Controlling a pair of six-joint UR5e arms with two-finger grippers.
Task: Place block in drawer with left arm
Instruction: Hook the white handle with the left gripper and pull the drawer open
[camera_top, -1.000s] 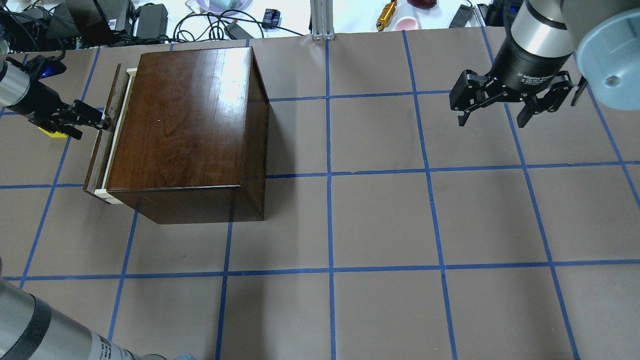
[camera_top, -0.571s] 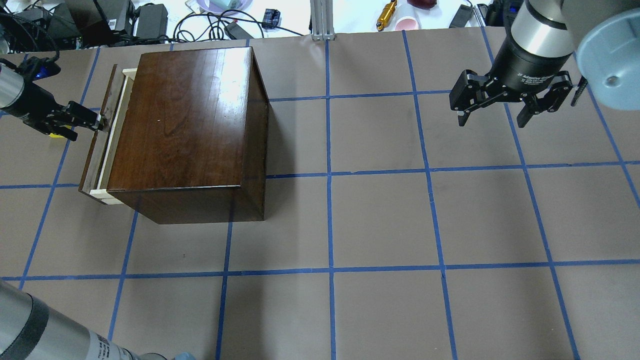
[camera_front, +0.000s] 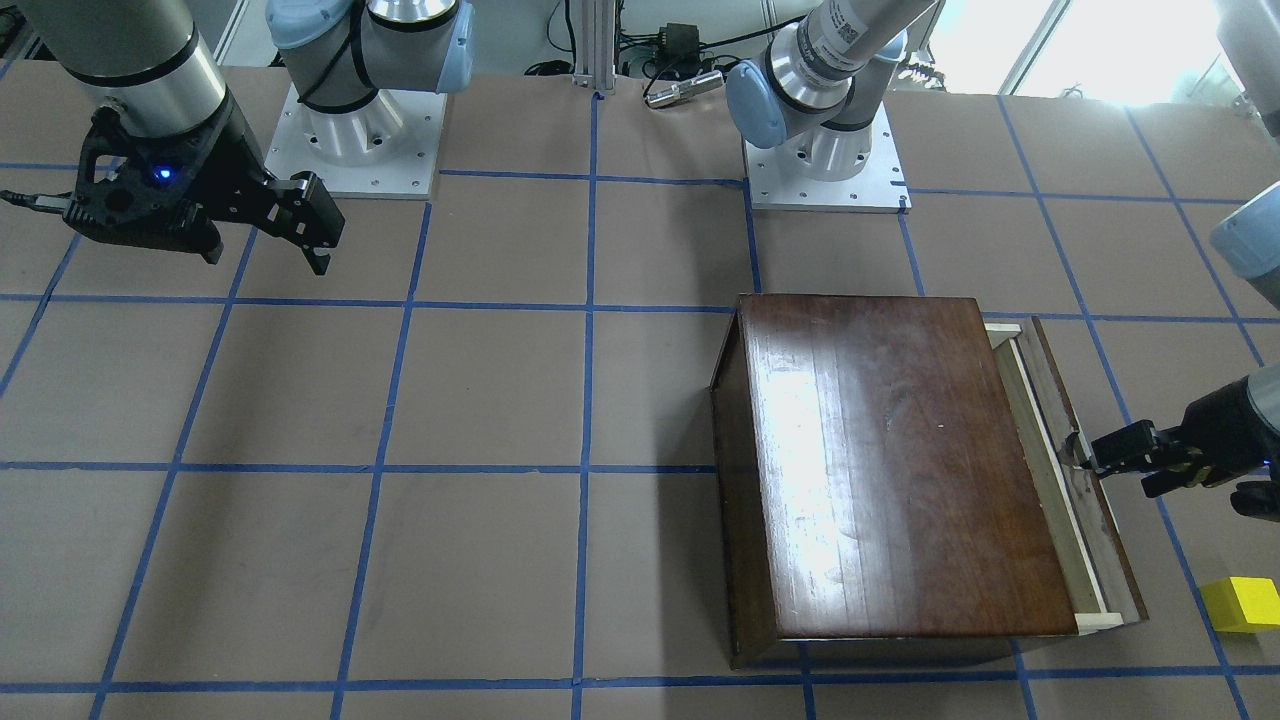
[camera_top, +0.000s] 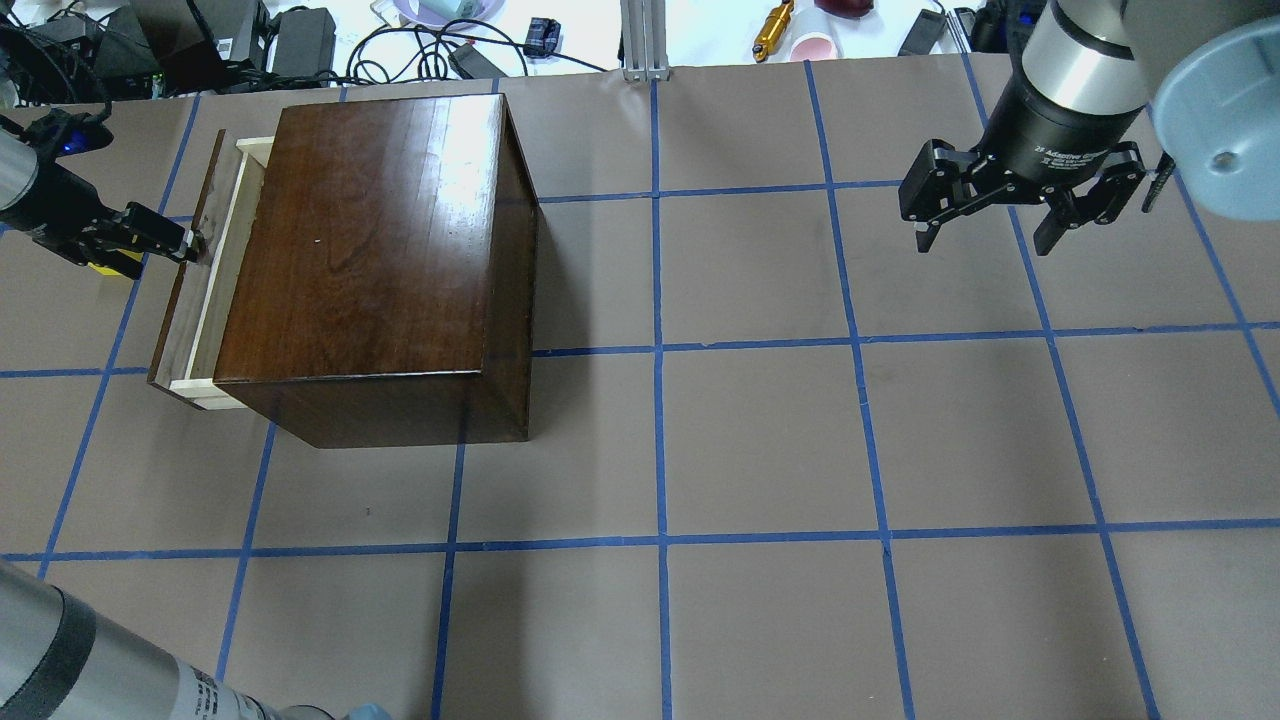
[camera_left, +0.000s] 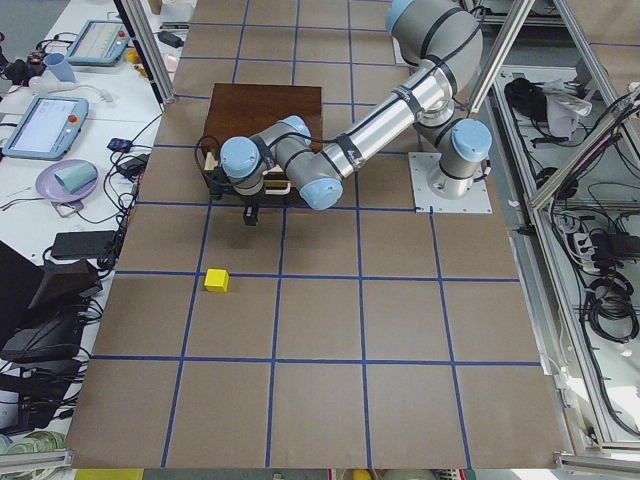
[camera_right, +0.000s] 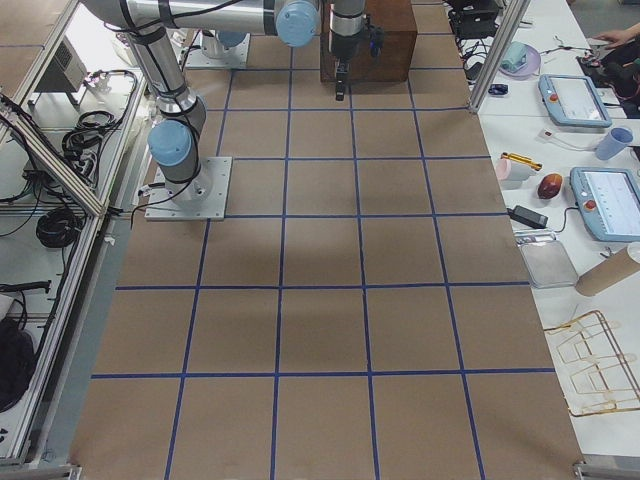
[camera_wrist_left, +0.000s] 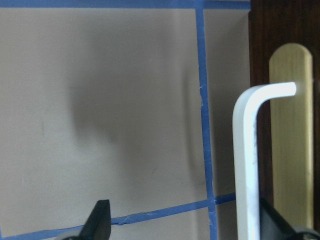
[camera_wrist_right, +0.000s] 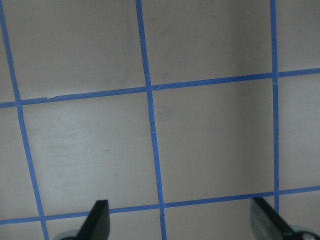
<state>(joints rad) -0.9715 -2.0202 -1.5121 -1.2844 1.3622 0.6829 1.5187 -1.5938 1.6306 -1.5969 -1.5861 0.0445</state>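
The drawer (camera_top: 222, 262) of pale wood sticks partly out of the dark cabinet (camera_top: 370, 250), its brown front panel (camera_top: 183, 270) facing left. My left gripper (camera_top: 190, 243) is at the front panel's handle. In the left wrist view the fingers stand wide apart and the pale handle bar (camera_wrist_left: 247, 165) lies between them, close against the right finger (camera_wrist_left: 275, 225). The yellow block (camera_front: 1240, 605) lies on the table beyond the drawer front, also in the exterior left view (camera_left: 216, 280). My right gripper (camera_top: 985, 240) hangs open and empty at the far right.
The cabinet (camera_front: 890, 460) stands on the brown table marked with blue tape squares (camera_top: 660, 450). Cables and small items (camera_top: 420, 40) lie along the far table edge. The block (camera_top: 115, 268) is partly hidden under my left wrist in the overhead view.
The drawer has slid further out of the cabinet to the left. My left gripper has moved left with the handle. The right arm has not moved.
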